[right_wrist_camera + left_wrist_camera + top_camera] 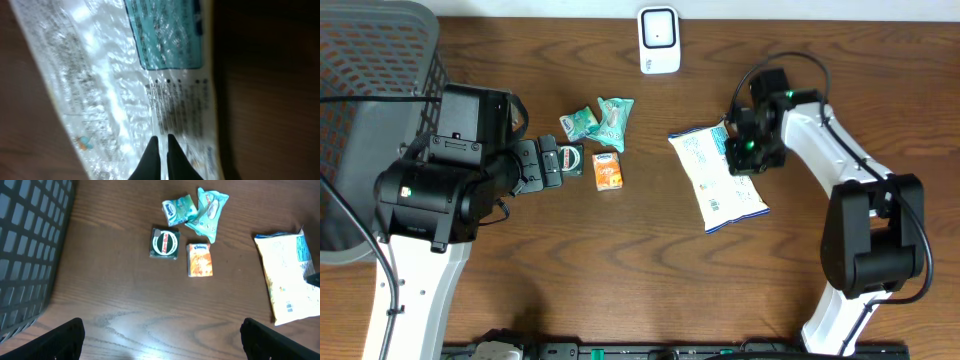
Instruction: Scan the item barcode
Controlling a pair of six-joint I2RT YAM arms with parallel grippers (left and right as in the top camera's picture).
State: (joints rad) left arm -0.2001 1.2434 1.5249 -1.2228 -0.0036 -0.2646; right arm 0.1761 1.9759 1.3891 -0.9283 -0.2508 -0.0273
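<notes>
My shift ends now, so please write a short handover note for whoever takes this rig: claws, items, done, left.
Left claw: open, empty, hovering short of the small packets.
Right claw: shut at the right edge of the white snack bag; I cannot tell whether film is pinched.
Bag lies flat on the table; scanner stands at the far edge, apart from it.
Done: right claw is at the bag.
Left: lift the bag, show its barcode to the scanner.
</notes>
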